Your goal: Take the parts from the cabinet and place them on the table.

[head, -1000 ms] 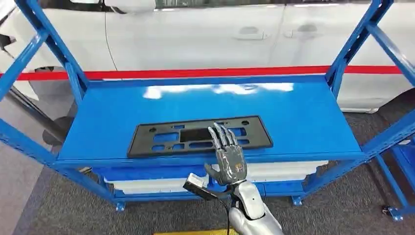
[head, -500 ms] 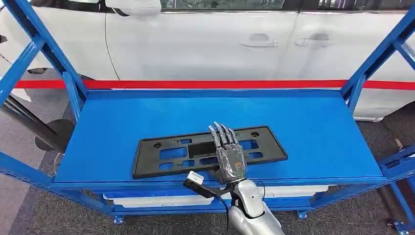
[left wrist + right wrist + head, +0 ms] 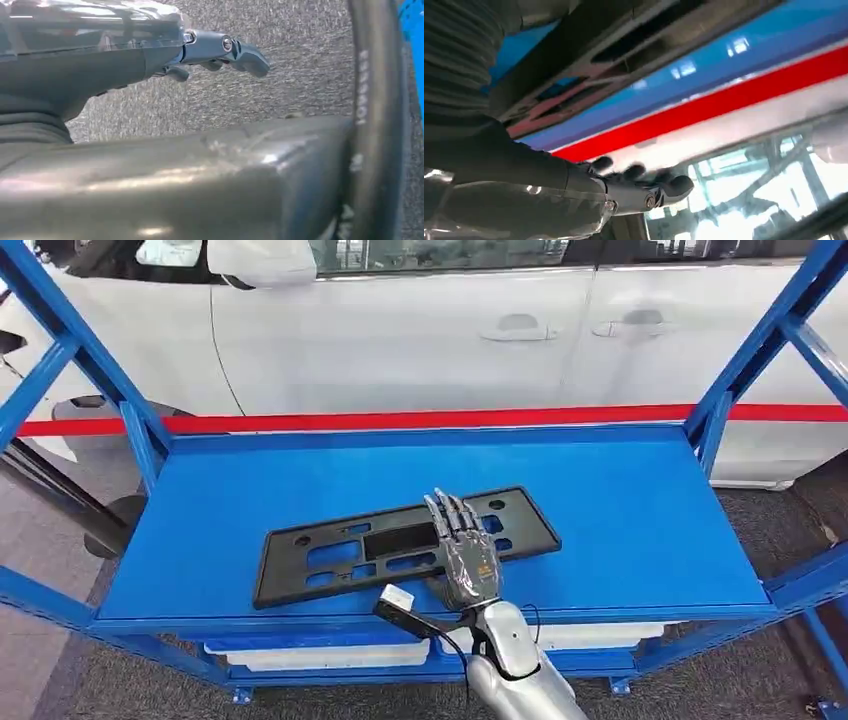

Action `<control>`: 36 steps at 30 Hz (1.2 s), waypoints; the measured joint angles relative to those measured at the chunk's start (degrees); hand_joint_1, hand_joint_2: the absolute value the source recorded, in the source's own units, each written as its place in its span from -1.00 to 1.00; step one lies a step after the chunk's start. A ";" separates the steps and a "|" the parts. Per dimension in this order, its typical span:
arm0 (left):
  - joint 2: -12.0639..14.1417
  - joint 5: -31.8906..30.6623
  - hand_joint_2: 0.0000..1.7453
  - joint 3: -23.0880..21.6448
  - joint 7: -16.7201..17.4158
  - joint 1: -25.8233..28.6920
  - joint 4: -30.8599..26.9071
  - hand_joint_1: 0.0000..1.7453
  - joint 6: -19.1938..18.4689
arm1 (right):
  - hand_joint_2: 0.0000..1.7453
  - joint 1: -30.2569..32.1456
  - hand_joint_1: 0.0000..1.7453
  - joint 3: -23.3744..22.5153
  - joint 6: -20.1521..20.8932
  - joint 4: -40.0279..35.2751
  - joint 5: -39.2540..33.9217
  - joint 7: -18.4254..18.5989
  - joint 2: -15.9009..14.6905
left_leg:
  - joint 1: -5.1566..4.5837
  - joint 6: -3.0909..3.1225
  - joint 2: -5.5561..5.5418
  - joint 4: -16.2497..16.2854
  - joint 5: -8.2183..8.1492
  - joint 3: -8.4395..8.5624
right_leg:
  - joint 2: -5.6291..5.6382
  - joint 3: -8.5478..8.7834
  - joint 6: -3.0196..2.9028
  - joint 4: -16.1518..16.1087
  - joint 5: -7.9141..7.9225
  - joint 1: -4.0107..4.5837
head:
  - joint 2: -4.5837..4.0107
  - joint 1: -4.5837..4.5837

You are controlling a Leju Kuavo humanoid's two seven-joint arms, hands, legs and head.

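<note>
Tilted since half a second ago, the black plate [image 3: 405, 545] lies skewed near the front edge of the blue shelf [image 3: 620, 510]. Right hand [image 3: 465, 555] rests flat on it, fingers straight, gripping nothing. Left hand [image 3: 220, 52]: grip unclear.

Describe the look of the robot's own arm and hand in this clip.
The right arm is a glossy silver shell with a black cable along it. Its right hand has a shiny metallic-grey back with small coloured markings and darker segmented fingers. A black bracket with a white-capped module juts from the wrist.
</note>
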 joint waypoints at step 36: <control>-0.96 -1.59 -1.00 4.18 -1.25 -0.21 -0.07 -1.00 1.09 | 1.00 -0.24 1.00 6.56 16.62 -16.40 -42.19 -15.27 -2.82 | 0.27 0.79 -0.11 -16.71 4.78 10.37 | 1.15 -1.33 1.55 1.50 0.42 0.33 | 0.00 0.02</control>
